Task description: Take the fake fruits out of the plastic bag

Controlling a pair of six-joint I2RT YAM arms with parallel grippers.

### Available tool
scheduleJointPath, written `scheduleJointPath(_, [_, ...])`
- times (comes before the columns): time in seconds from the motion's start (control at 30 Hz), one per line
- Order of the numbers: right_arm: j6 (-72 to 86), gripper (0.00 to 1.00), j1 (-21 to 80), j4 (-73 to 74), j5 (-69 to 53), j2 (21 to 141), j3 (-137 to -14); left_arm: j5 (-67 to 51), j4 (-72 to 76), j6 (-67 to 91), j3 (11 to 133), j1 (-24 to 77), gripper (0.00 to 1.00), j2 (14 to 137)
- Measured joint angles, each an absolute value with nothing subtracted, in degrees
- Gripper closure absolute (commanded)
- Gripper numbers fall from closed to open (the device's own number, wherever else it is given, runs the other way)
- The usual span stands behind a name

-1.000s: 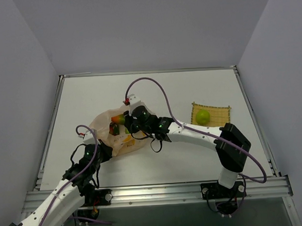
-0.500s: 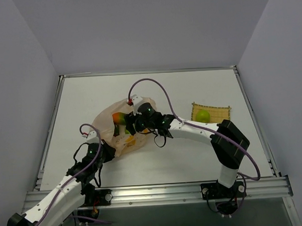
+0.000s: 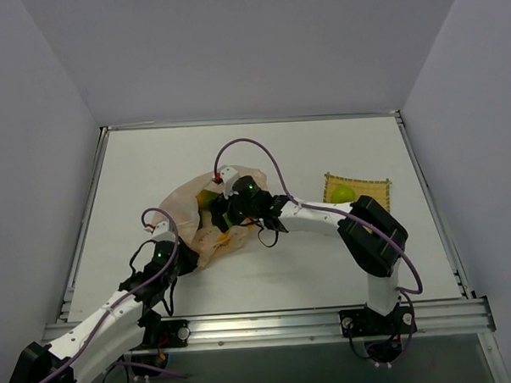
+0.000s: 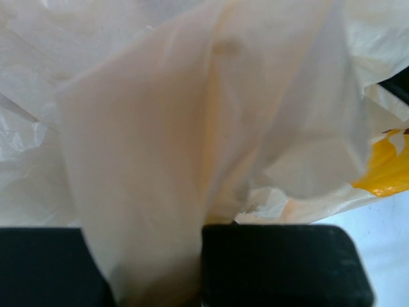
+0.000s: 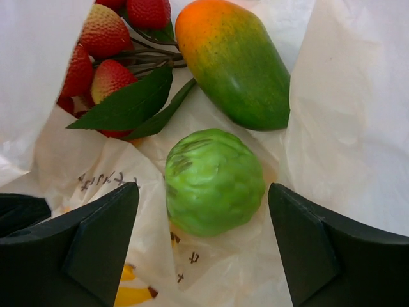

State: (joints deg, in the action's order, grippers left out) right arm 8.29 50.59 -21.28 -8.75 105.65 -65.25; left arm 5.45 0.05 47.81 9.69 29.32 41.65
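Presumably light, hard and slippery, the round fruit (image 5: 214, 182) in the bag (image 5: 332, 128) is best taken across its middle by the spread right fingers (image 5: 83, 249), while the bag is clamped by the left fingers (image 4: 281, 262).

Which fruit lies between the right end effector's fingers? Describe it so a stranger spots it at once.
Look inside the peach bag left of the table's middle, where the right end effector reaches in. It is the round, ridged, all-green ball, unlike the oval orange-tipped fruit and red cluster beside it.
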Motion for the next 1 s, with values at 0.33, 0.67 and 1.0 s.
scheduleJointPath(0.33, [5.4, 0.39, 50.7, -19.2, -8.3, 113.4, -72.6, 6.6, 0.1, 46.5, 9.8, 29.9, 0.98, 41.7])
scheduleJointPath(0.67, [8.0, 0.78, 50.3, -21.6, -7.4, 113.6, -73.3, 7.4, -0.1, 45.4, 10.5, 29.9, 0.98, 41.9])
scheduleJointPath(1.0, [17.0, 0.79, 49.5, -31.0, -13.3, 108.9, -71.9, 9.5, -3.2, 45.0, 11.6, 29.9, 0.98, 37.4])
